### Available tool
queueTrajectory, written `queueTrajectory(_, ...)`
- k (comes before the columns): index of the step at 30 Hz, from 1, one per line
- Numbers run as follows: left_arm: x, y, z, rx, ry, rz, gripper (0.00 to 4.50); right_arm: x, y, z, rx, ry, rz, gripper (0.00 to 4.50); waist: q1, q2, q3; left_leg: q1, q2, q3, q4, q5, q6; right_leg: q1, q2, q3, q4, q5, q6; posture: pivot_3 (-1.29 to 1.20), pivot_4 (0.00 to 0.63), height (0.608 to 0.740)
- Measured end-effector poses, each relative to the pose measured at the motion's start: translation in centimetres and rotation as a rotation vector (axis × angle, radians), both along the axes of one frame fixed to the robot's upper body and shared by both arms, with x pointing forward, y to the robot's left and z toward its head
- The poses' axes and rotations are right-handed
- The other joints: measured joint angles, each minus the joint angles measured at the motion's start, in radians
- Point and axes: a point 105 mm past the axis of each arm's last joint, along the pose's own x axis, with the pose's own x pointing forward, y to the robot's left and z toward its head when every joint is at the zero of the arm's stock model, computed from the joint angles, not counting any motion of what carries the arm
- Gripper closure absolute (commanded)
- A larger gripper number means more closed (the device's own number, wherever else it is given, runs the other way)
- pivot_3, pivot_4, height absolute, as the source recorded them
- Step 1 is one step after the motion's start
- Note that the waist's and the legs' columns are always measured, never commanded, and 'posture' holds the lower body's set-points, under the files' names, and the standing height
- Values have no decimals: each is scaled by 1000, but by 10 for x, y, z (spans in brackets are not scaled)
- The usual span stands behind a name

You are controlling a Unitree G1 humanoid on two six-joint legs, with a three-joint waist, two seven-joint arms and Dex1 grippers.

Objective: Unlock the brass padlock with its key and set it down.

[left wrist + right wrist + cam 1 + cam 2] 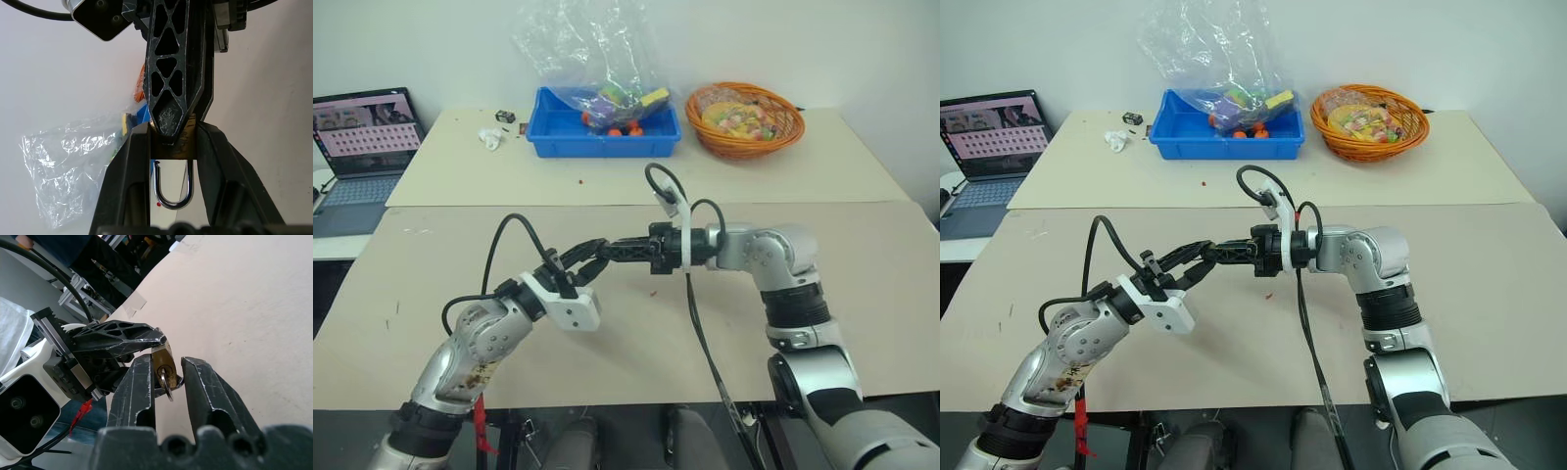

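Pinching the small, hard, slippery brass padlock (163, 363) by its flat body, left gripper (591, 260) steadies it while right gripper (165, 377), fingers slightly apart, straddles the thin key (164, 378).

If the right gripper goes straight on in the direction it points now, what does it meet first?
Most likely the key in the brass padlock, which the left gripper holds just ahead of the right gripper; the depth between them is unclear.

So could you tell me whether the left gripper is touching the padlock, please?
Touching. In the left wrist view the left gripper clamps the brass padlock body between both fingers, no gap either side, shackle hanging between them.
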Motion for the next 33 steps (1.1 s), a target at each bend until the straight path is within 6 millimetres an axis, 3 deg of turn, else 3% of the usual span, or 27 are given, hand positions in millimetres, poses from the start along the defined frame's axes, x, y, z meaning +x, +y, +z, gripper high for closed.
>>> queueTrajectory(2, 0, 0, 1, 0, -6, -1, 3676, 1, 0, 0, 6, 1, -5, 4408, 0, 0, 0, 0, 0, 0, 0, 0, 0, 0, 0, 0, 0, 0, 0, 0, 150, 732)
queueTrajectory(17, 0, 1, 1, -14, 7, -3, 3676, 1, 1, 1, 10, 3, -7, 4408, 0, 0, 0, 0, 0, 0, 0, 0, 0, 0, 0, 0, 0, 0, 0, 0, 150, 732)
queueTrajectory(26, -15, 0, -3, -122, 200, -110, 584, 14, -4, -5, 6, 17, -62, 4408, -1, 0, 0, 0, 0, 0, 0, 0, 0, 0, 0, 0, 0, 0, 0, 0, 150, 732)
queueTrajectory(29, -19, 2, -1, -184, 294, -139, 542, 21, -9, -4, 8, 12, -93, 4408, -1, 0, 0, 0, 0, 0, 0, 0, 0, 0, 0, 0, 0, 0, 0, 0, 150, 732)
queueTrajectory(33, -16, 11, 3, -418, 550, -120, 542, 26, -15, -2, 4, -1, -116, 4408, -4, 0, 0, 0, 1, 0, 0, 0, 0, 0, 1, 0, 0, 0, 0, 0, 150, 732)
